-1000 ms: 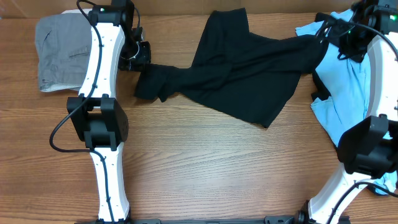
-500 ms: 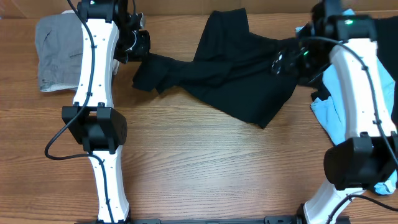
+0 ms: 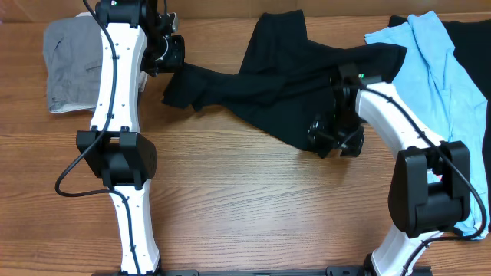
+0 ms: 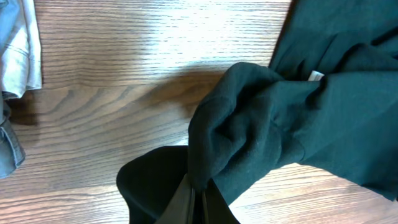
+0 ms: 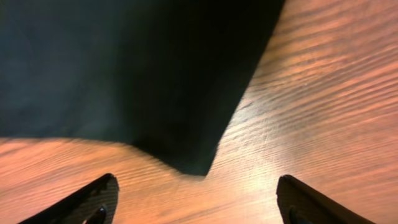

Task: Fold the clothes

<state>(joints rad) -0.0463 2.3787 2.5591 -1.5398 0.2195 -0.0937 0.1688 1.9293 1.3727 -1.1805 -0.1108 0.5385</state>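
Note:
A black garment lies spread and crumpled across the far middle of the table. My left gripper is shut on its bunched left end, the cloth pinched between the fingers. My right gripper is open and empty, hovering just above the garment's lower corner, which points between its two fingers. A light blue garment lies at the far right. A folded grey garment sits at the far left.
A strip of another black cloth shows behind the blue garment at the far right edge. Bare wooden table fills the near half between the two arm bases. The grey garment's edge shows at the left of the left wrist view.
My right arm has swung from the blue garment at the far right down and left to the black garment's lower corner. My left gripper has stayed on the black cloth, shifting slightly back.

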